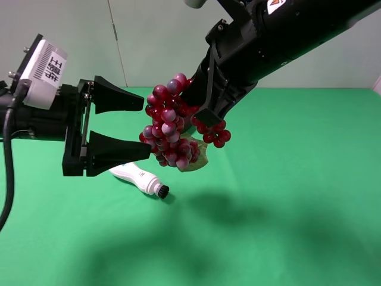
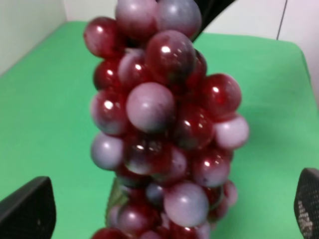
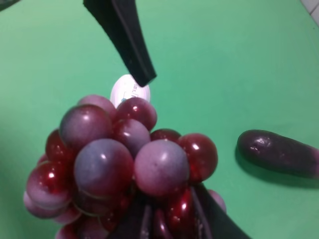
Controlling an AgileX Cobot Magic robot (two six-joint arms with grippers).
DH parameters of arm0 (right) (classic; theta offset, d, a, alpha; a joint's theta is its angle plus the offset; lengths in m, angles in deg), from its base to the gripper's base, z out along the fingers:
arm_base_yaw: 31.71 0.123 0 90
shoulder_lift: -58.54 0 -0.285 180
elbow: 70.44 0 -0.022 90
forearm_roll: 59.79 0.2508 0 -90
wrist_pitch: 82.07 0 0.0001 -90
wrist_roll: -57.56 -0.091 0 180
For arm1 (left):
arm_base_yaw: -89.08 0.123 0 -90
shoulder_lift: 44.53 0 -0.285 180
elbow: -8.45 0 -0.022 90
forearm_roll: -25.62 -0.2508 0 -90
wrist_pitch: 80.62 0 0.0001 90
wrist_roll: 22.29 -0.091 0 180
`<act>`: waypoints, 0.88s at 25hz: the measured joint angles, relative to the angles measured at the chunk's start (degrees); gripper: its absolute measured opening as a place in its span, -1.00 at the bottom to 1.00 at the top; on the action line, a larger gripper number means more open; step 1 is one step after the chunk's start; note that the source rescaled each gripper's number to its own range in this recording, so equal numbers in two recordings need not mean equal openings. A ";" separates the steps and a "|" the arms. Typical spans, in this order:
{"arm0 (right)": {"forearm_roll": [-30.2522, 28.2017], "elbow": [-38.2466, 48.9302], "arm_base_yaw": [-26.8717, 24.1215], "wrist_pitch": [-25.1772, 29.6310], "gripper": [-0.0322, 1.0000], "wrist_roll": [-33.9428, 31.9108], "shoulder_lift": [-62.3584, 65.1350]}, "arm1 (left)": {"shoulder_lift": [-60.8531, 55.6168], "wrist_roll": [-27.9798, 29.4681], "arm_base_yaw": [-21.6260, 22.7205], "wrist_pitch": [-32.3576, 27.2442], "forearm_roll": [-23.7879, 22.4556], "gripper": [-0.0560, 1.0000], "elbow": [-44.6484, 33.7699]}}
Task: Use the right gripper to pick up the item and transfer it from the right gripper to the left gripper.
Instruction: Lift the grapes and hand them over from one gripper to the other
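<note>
The grape bunch [image 1: 168, 128] is dark red and glossy, with a dull green leaf [image 1: 195, 159] at its lower end. It hangs in the air above the green table. My right gripper [image 1: 205, 117] is shut on the bunch's right side from above. My left gripper [image 1: 146, 127] is open, one jaw above the other, with the tips at the bunch's left side; the bunch is not between them. In the left wrist view the grapes [image 2: 159, 134] fill the middle, and the fingertips [image 2: 27, 209] stand wide apart. In the right wrist view the grapes [image 3: 124, 164] sit in my right gripper [image 3: 174, 221].
A white bottle-shaped device with a black tip [image 1: 140, 179] lies on the green table [image 1: 286, 238] below the grapes; it also shows in the right wrist view [image 3: 128, 88]. A dark purple eggplant [image 3: 279, 153] lies on the cloth. One left finger [image 3: 124, 40] reaches in above the grapes.
</note>
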 joint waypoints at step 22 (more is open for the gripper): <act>0.40 0.00 0.00 -0.06 -0.91 0.00 0.00 | 0.71 -3.84 -6.66 7.42 3.53 1.00 1.43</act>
